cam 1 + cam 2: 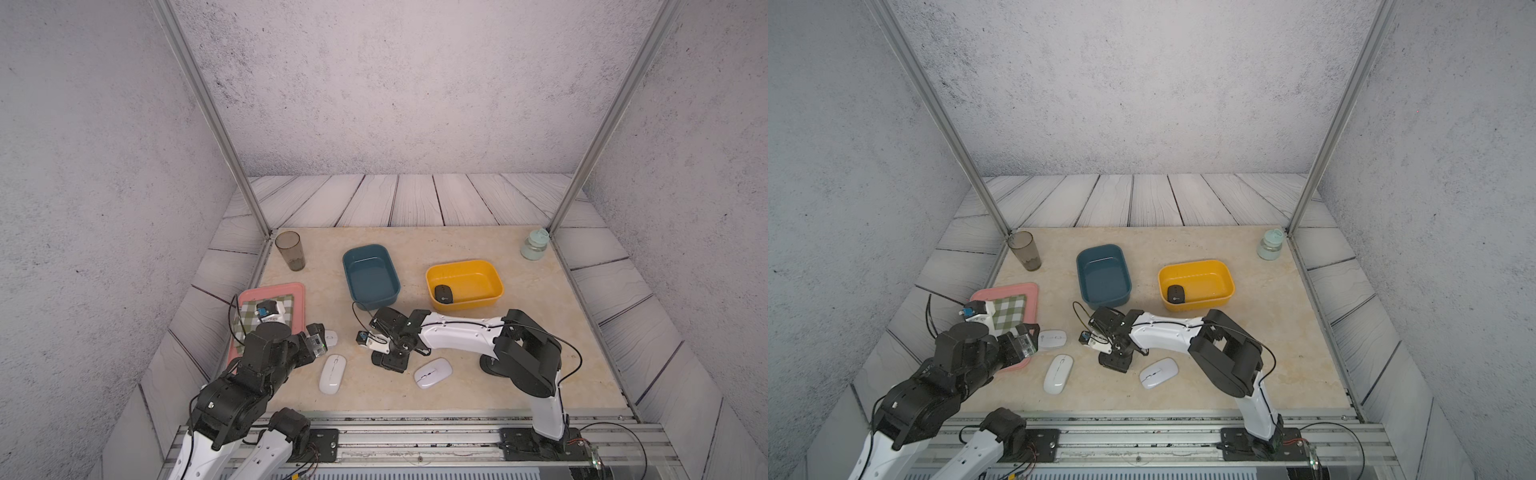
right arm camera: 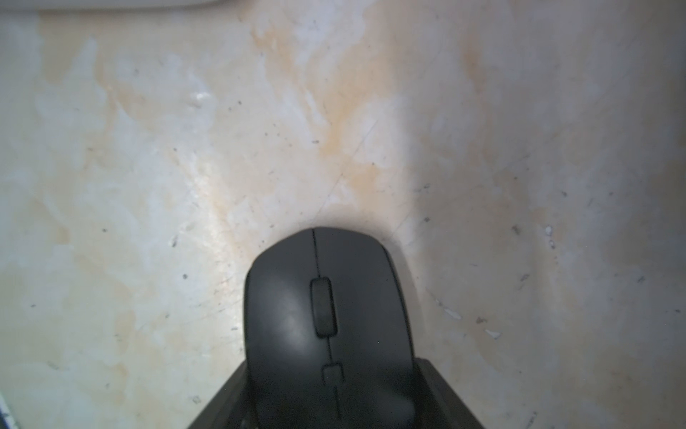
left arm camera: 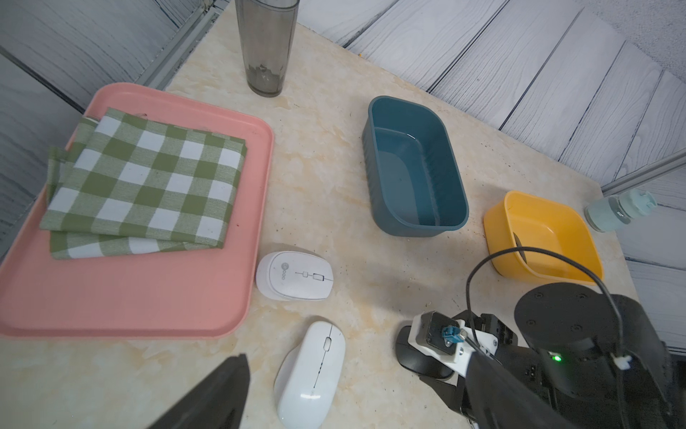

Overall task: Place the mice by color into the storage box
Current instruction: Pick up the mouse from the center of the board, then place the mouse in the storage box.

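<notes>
Beige marble-look tabletop (image 1: 503,388) inside grey walls with a plank-pattern surround. Two storage boxes stand centre-far. The blue box (image 1: 374,297) is empty. The yellow box (image 1: 469,306) to its right has one black mouse (image 1: 444,294) lying in its left end.

Second black mouse (image 2: 326,315) is at table centre, just near of the blue box. Right gripper (image 1: 390,360) stands over it, with a dark finger down each flank in the right wrist view. Cannot tell whether they pinch or merely straddle. The mouse appears to rest on the marble, not lifted.

Handling, my reading: a light, hard plastic shell with no give. The matte skin should bite better than the glossy whites. The domed back could squirt out of a high pinch, so take it low across the flanks at mid-body, clear of the wheel.

Right arm: forearm stretched low and leftward from the near-right base, wrist bent down, jaws pointing at the table.

Left gripper (image 1: 314,341) is spread wide with nothing in it. It hovers by the near right corner of the pink tray (image 1: 299,301), arm folded at near left.

Loose on the table:
- logo white mouse (image 1: 331,337) beside the tray
- long white mouse (image 1: 332,374) near of it
- right white mouse (image 1: 433,372)

A third black mouse is partly visible beneath the right arm.
</notes>
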